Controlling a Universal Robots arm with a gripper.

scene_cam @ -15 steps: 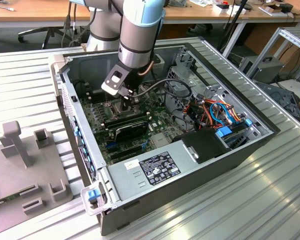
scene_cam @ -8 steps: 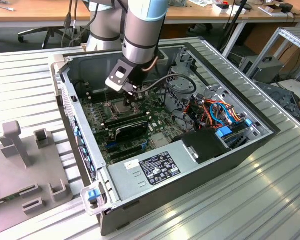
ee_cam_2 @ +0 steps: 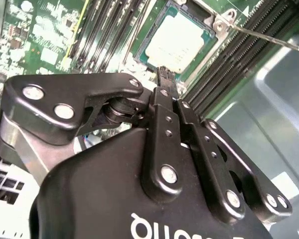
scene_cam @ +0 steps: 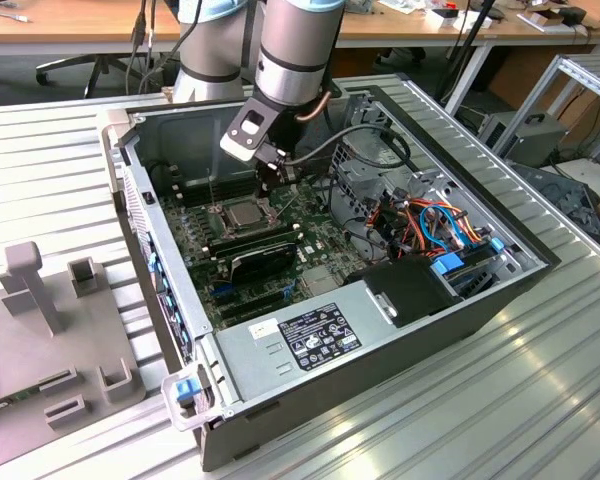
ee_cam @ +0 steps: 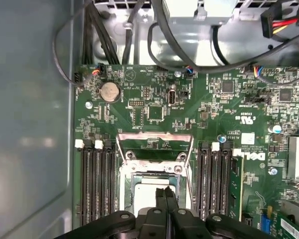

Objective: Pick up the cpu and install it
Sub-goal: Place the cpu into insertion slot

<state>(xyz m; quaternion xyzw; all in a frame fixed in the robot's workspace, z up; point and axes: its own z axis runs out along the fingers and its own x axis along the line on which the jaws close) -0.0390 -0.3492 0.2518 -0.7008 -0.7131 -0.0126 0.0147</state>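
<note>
Step in hand: seating of the cpu [ee_cam: 147, 195]; by judgement the chip is already laid down and the task is near its end.
Place of the cpu: flat inside the socket on the motherboard [ee_cam: 214, 99], between two banks of memory slots [ee_cam: 95, 184], within the computer case [scene_cam: 430, 340].
Claw: the gripper [ee_cam: 167, 190] has its two fingers brought together with nothing between them. The tips stand over one edge of the chip; whether they touch it cannot be told.
Socket: the load frame [ee_cam: 154, 144] is folded open and the lever [ee_cam_2: 261, 37] is raised.
Need of the next move: by judgement, a straight path with no sideways push, because nothing clamps the chip yet.
First wrist view: gives the open frame, both slot banks and the meeting fingers.
Second wrist view: gives the lever and most of the silver top.
Exterior view: gives the arm reaching down into the case, with the power supply [scene_cam: 300, 340] and cables [scene_cam: 430, 225] towards the exterior view's right.
</note>
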